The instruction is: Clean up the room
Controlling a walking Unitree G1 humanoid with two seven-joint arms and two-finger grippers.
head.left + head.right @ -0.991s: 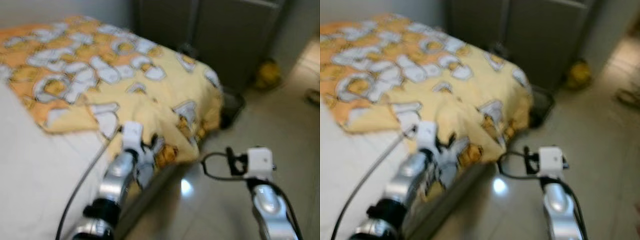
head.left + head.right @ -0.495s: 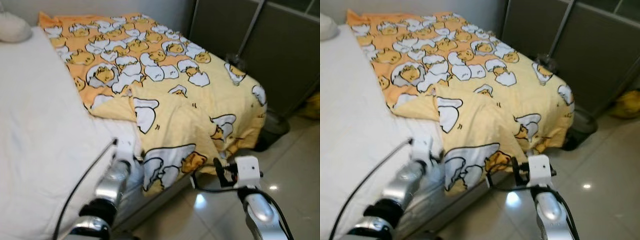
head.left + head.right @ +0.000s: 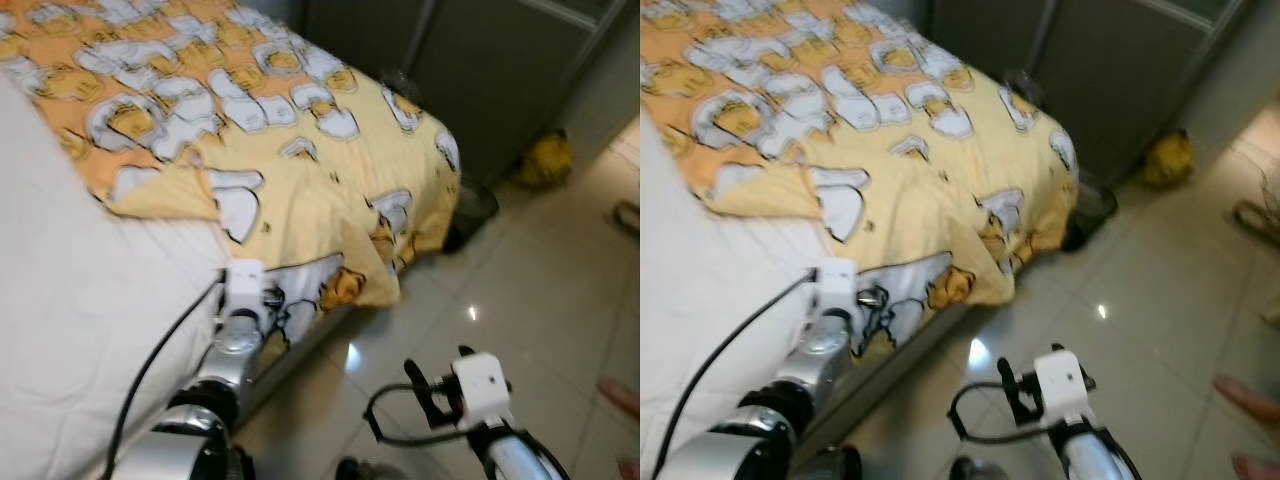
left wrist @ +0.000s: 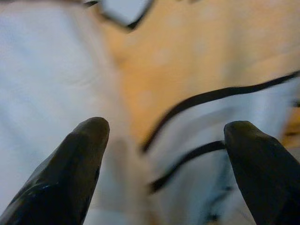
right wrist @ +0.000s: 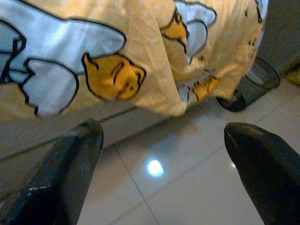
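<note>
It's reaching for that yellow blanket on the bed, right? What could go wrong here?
The left pincer is open right at the blanket edge, where it meets the white sheet; it might pinch both layers together. A black cable runs along that arm over the bed and could snag on fabric. The blanket hangs above the glossy floor near a dark bin, so a hard pull might drag it across the tiles.

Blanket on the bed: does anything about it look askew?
Yes. The yellow blanket lies crooked: one edge is folded back, baring the white sheet, and its corner droops off the bed toward the floor ahead of the open left gripper.
</note>
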